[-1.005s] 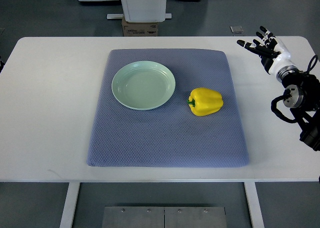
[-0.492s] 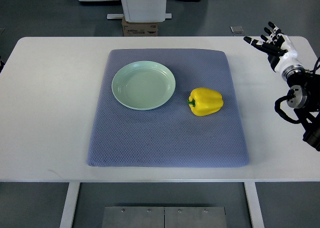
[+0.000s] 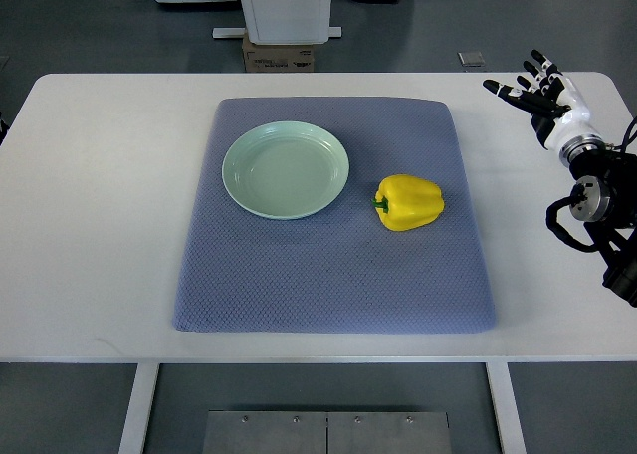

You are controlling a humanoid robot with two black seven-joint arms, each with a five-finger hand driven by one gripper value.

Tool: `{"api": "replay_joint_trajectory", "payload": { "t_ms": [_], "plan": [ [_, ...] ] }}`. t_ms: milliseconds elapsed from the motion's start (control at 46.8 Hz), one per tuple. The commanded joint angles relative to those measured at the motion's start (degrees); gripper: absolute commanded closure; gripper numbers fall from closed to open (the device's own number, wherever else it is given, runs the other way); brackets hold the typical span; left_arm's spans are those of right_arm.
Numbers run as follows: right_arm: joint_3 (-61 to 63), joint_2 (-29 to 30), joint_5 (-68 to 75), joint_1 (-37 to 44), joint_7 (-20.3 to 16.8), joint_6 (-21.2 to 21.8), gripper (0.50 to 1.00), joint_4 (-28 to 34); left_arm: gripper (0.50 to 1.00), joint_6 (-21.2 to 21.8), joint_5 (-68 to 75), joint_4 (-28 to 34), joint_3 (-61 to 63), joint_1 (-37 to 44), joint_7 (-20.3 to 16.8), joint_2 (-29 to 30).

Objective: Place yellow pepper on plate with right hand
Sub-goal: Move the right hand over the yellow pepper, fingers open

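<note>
A yellow pepper [image 3: 409, 202] lies on its side on the blue-grey mat [image 3: 333, 275], its green stem pointing left. Just to its left, a pale green plate [image 3: 286, 169] rests on the mat with nothing in it. My right hand [image 3: 537, 88] hovers at the table's far right corner, well away from the pepper, with its fingers spread and holding nothing. The right arm comes in along the right edge. No left arm shows.
The mat covers the middle of a white table [image 3: 100, 225]. Beyond the table's far edge stand a white machine base [image 3: 287, 6] and a cardboard box [image 3: 279, 56] on the floor.
My right hand moved slightly right and away over the last second, then barely shifted. Pepper and plate have stayed put.
</note>
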Motion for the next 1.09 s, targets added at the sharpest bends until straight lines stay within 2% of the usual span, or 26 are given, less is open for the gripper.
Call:
{"api": "replay_joint_trajectory", "payload": {
  "t_ms": [0,171,299,449,641,834,1069],
  "plan": [
    [-0.1,-0.3,0.0,-0.1,0.8,0.0,0.5,0.3,0.5,0.0,0.0,0.0,0.0,0.0,0.0,0.0],
    [-3.1,-0.5,0.0,0.5,1.5,0.1,0.5,0.4,0.5,0.0,0.0,0.0,0.0,0.0,0.0,0.0],
    [-5.8,-1.3,0.0,1.2,3.6,0.2,0.5,1.1,0.5,0.0,0.0,0.0,0.0,0.0,0.0,0.0],
    [-9.4,-2.6,-0.2,1.8,4.3,1.3,0.5,5.1,0.5,0.0,0.0,0.0,0.0,0.0,0.0,0.0],
    [-18.0,-5.6,-0.5,5.0,9.1,1.9,0.5,7.8,0.5,0.0,0.0,0.0,0.0,0.0,0.0,0.0],
    [-22.6,-7.3,-1.2,8.1,9.4,5.2,0.5,10.5,0.5,0.0,0.0,0.0,0.0,0.0,0.0,0.0],
    [-30.2,-8.7,-5.8,12.4,12.3,5.6,0.5,13.8,0.5,0.0,0.0,0.0,0.0,0.0,0.0,0.0]
  ]
}}
